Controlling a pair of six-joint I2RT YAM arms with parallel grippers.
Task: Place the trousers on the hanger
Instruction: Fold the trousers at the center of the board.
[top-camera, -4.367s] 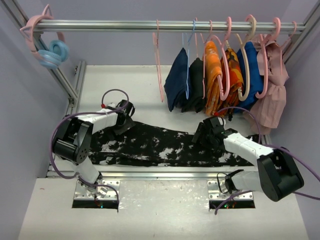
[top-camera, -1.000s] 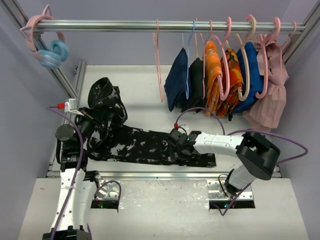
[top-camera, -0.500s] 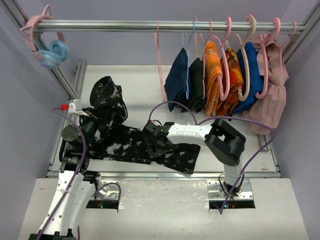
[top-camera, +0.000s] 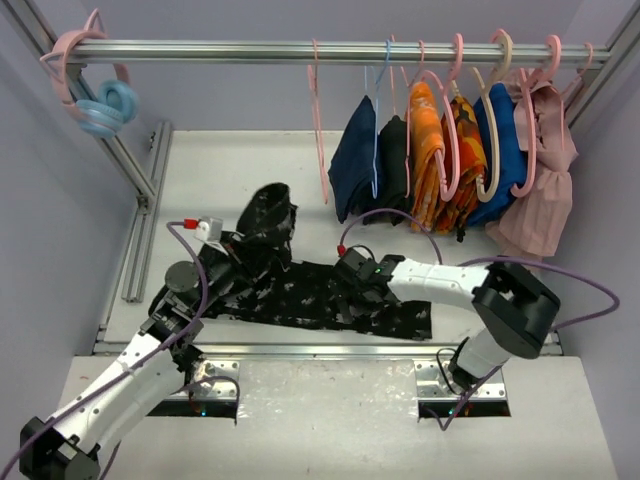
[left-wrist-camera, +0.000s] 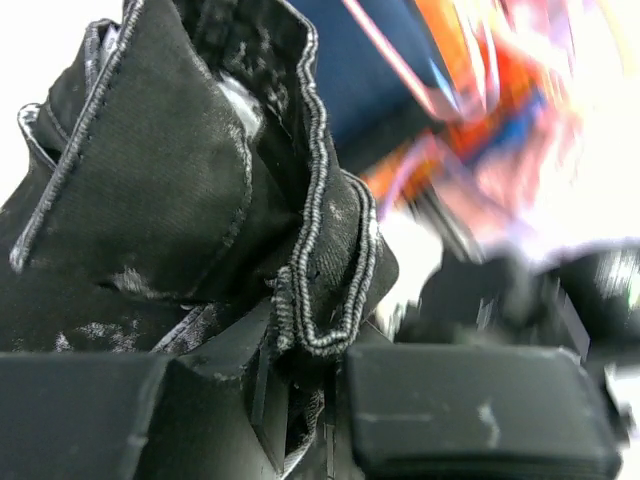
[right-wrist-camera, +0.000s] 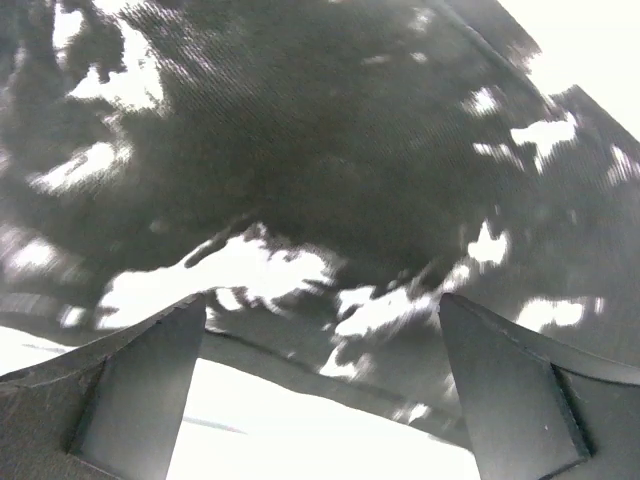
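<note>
The black trousers (top-camera: 300, 295) with white splatter lie across the table. One end (top-camera: 270, 208) is lifted and bunched up. My left gripper (top-camera: 245, 245) is shut on that end; in the left wrist view a stitched edge of the trousers (left-wrist-camera: 320, 320) is pinched in my left gripper (left-wrist-camera: 305, 375). My right gripper (top-camera: 352, 275) hovers open over the middle of the trousers (right-wrist-camera: 300, 150), with the right gripper (right-wrist-camera: 322, 300) holding nothing between its fingers (right-wrist-camera: 140, 390). The thin pink hanger (top-camera: 319, 130) hangs bare on the rail, just right of the lifted end.
The rail (top-camera: 250, 50) carries a navy garment (top-camera: 355, 160) on a thin blue hanger (top-camera: 378, 120), a black one, orange (top-camera: 427, 150), blue (top-camera: 500, 140) and pink (top-camera: 548, 200) clothes. Pink headphones (top-camera: 95, 95) hang at its left end.
My left arm has swung right, carrying the lifted trouser end toward the pink hanger. My right gripper slid left along the trousers, then back right, staying open.
</note>
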